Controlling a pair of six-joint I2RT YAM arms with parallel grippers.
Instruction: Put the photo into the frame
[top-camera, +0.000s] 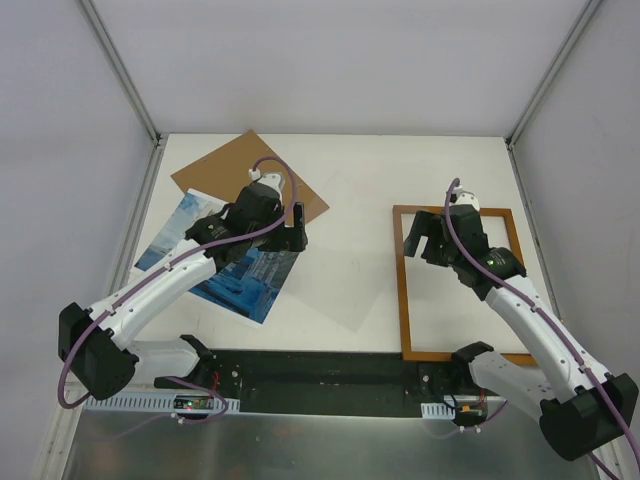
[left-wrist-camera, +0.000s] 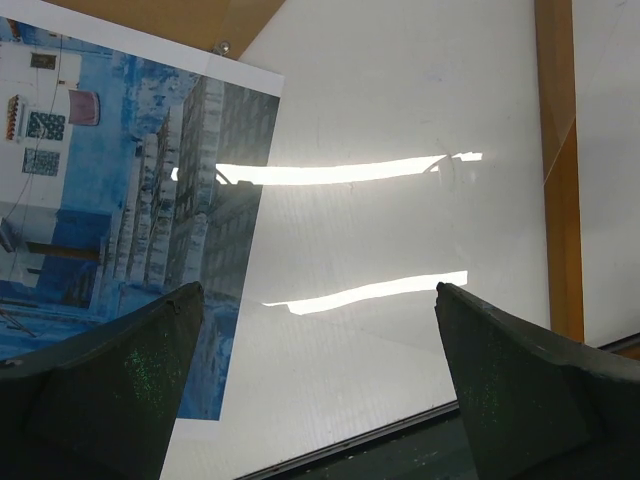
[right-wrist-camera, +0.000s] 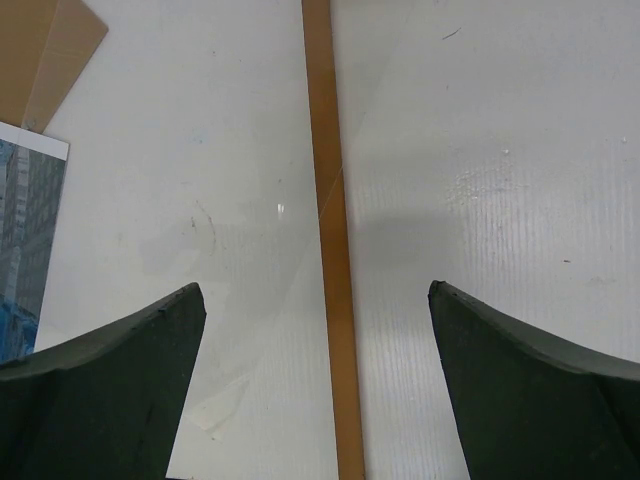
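The photo (top-camera: 235, 285), a print of blue buildings, lies flat at the left of the table, partly under my left arm. It also shows in the left wrist view (left-wrist-camera: 110, 200) and at the left edge of the right wrist view (right-wrist-camera: 20, 240). The frame (top-camera: 404, 300), a thin orange-brown border, lies flat at the right. My left gripper (top-camera: 290, 238) is open and empty above the photo's right edge (left-wrist-camera: 318, 290). My right gripper (top-camera: 425, 240) is open and empty, and its jaws straddle the frame's left border (right-wrist-camera: 335, 270) from above (right-wrist-camera: 315, 289).
A plain brown board (top-camera: 220, 170) lies behind the photo, partly under it. A clear sheet (left-wrist-camera: 380, 250) lies on the table between photo and frame, and its corner overlaps the frame's left border. Grey walls stand at the left, back and right.
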